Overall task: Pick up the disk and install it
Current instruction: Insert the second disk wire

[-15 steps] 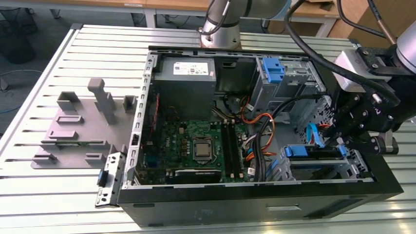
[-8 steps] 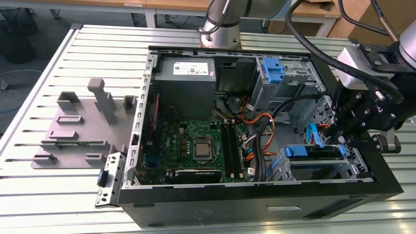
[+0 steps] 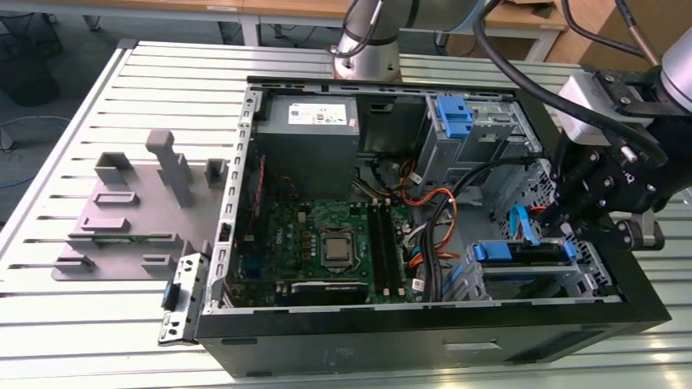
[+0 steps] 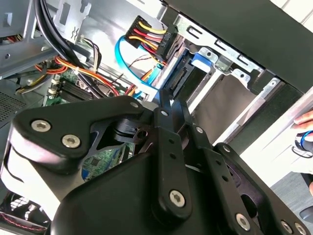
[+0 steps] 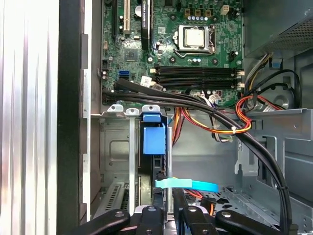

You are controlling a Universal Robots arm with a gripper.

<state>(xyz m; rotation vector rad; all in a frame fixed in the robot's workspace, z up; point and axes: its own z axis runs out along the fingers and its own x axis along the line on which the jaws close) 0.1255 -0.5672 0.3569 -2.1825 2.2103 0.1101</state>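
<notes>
The disk (image 3: 527, 256) lies in the lower drive bay at the exterior view's right of the open computer case (image 3: 433, 340), with blue carrier rails at both ends. In the first wrist view the disk's blue carrier (image 5: 154, 139) shows edge-on between the bay's metal rails. My gripper (image 3: 565, 237) hangs just above the disk's end by the case wall. Both wrist views show its fingers close together with nothing between them, the gripper (image 4: 166, 100) right at the disk's connector end (image 4: 178, 81). The black fingers (image 5: 157, 196) stand beside a light-blue data cable (image 5: 188, 184).
Inside the case are the motherboard (image 3: 324, 243), a grey power supply (image 3: 308, 113), a bare blue bracket (image 3: 456, 117) in the upper bay and loose orange and black cables (image 3: 433, 219). A grey fixture (image 3: 130, 211) stands on the slotted table. A hand (image 4: 305, 128) shows beyond the case.
</notes>
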